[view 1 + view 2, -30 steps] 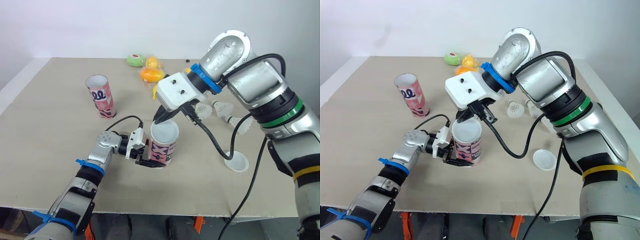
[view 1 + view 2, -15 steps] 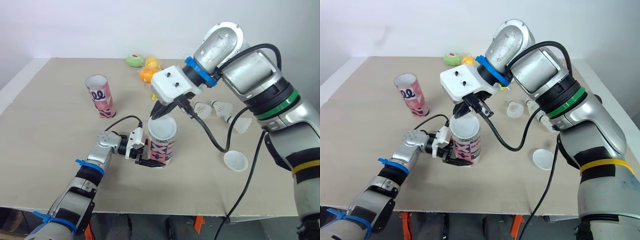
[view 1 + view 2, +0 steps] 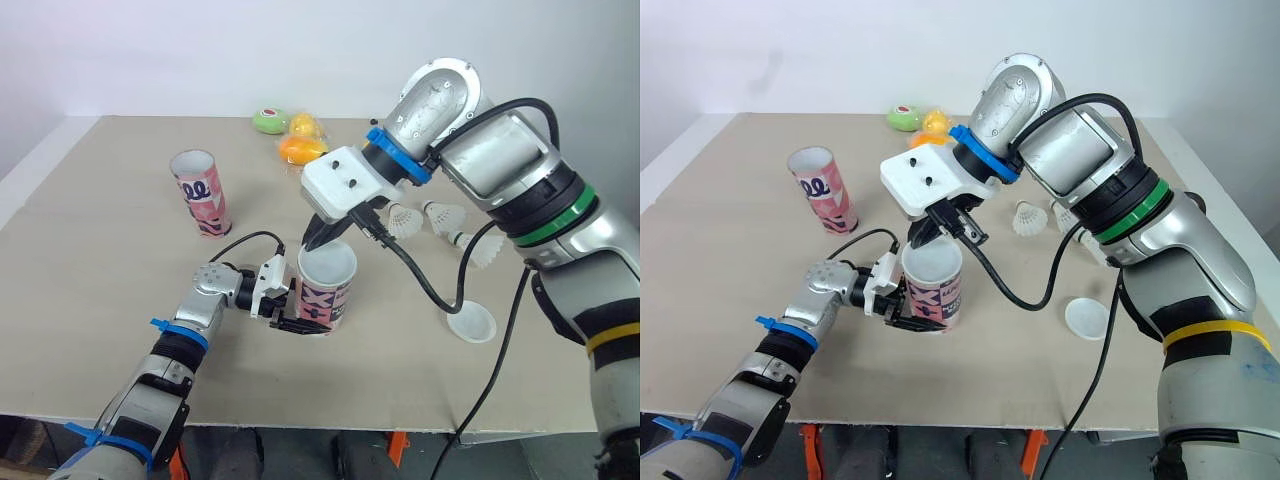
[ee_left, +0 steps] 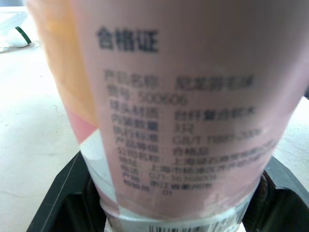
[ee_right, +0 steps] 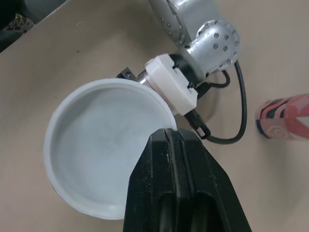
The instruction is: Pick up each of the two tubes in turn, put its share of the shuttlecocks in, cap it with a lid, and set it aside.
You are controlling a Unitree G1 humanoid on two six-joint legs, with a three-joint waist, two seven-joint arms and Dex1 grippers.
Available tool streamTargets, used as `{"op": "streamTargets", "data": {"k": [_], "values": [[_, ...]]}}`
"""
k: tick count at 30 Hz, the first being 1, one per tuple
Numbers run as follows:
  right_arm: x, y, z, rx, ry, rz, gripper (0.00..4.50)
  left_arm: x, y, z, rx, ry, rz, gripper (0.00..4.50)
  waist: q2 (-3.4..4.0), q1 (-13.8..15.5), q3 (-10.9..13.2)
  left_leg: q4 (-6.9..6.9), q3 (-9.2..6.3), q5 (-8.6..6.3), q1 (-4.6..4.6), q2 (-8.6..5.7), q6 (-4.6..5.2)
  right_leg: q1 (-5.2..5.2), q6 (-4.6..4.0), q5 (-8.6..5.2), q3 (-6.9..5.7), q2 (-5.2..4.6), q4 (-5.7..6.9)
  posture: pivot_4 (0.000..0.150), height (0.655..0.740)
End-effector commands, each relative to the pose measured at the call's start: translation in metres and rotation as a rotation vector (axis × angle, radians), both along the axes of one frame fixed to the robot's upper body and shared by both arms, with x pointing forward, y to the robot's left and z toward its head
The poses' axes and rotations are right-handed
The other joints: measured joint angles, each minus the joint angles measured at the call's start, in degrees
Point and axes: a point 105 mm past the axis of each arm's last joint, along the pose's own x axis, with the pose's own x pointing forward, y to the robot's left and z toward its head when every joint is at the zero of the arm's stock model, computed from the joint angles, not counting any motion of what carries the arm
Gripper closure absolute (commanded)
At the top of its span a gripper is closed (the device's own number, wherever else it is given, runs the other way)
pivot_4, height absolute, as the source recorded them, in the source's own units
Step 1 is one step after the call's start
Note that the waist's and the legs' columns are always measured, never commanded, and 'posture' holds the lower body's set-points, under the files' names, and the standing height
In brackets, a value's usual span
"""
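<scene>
Beige desk (image 3: 100, 250), near its front edge: the left gripper (image 3: 290, 305) clamps 1 tube (image 3: 324, 300) upright by its base. The right gripper (image 3: 320, 235) pinches the rim of a lid (image 3: 328, 265) at that tube's mouth. Capping seems nearly done. Remaining: the open tube (image 3: 202, 193) toward the left edge, 3 shuttlecocks (image 3: 404, 222) and the spare lid (image 3: 471, 324).

The bench (image 3: 90, 300) carries 2 pink tubes, a far tube (image 3: 203, 192) and a near tube (image 3: 322, 302), and 2 white lids, a tube-top lid (image 3: 328, 266) and a loose lid (image 3: 471, 324). There are 3 shuttlecocks, a left shuttlecock (image 3: 402, 221), a middle shuttlecock (image 3: 446, 214) and a right shuttlecock (image 3: 484, 252). There are small toys, among them a green toy (image 3: 268, 120), a yellow toy (image 3: 306, 124) and an orange toy (image 3: 301, 149).
</scene>
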Motion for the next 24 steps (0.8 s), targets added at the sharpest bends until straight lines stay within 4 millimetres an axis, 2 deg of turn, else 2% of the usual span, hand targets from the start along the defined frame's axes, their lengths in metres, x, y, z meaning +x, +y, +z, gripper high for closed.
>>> {"op": "streamTargets", "data": {"k": [1,12,18,19,21,24], "values": [[-0.007,0.000,0.014,-0.010,-0.024,0.042,4.47,0.000,0.012,-0.025,0.078,0.083,0.063,1.59,0.00,0.0,0.0,0.00,-0.01,0.00,0.00,0.00,0.00,0.00,0.00,0.00,0.00,0.00,0.00,0.150,0.7400],[-0.015,-0.005,0.000,-0.029,0.019,0.060,4.47,0.001,0.015,-0.025,0.080,0.083,0.072,1.59,0.00,0.0,0.0,-0.01,0.00,0.00,-0.01,0.00,0.00,0.01,0.01,-0.03,0.00,0.00,0.00,0.150,0.7400],[-0.010,-0.005,-0.022,-0.027,0.040,0.039,4.47,0.002,0.016,-0.024,0.081,0.081,0.075,1.59,-0.03,0.0,0.0,-0.05,-0.01,-0.01,0.01,-0.01,0.00,0.03,0.07,-0.04,0.00,0.00,0.00,0.150,0.7400],[-0.008,-0.004,-0.026,-0.014,0.038,0.031,3.83,0.002,0.016,-0.024,0.081,0.081,0.076,1.59,-0.09,0.0,-0.1,-0.05,-0.01,0.00,0.01,-0.01,-0.01,0.03,0.12,-0.01,0.00,0.00,-0.01,0.150,0.7400],[-0.007,-0.003,-0.029,0.000,0.047,0.020,3.11,0.002,0.016,-0.024,0.080,0.081,0.077,1.59,-0.09,0.0,-0.1,-0.06,-0.01,-0.01,0.12,0.00,0.00,0.11,0.13,-0.01,0.00,0.01,0.00,0.150,0.7400],[-0.005,-0.004,-0.032,0.017,0.056,0.005,1.63,0.001,0.017,-0.024,0.080,0.084,0.078,1.59,-0.09,0.0,-0.1,-0.05,-0.01,0.00,0.19,0.00,0.00,0.14,-0.03,-0.03,0.00,0.01,-0.01,0.150,0.7400]]}}
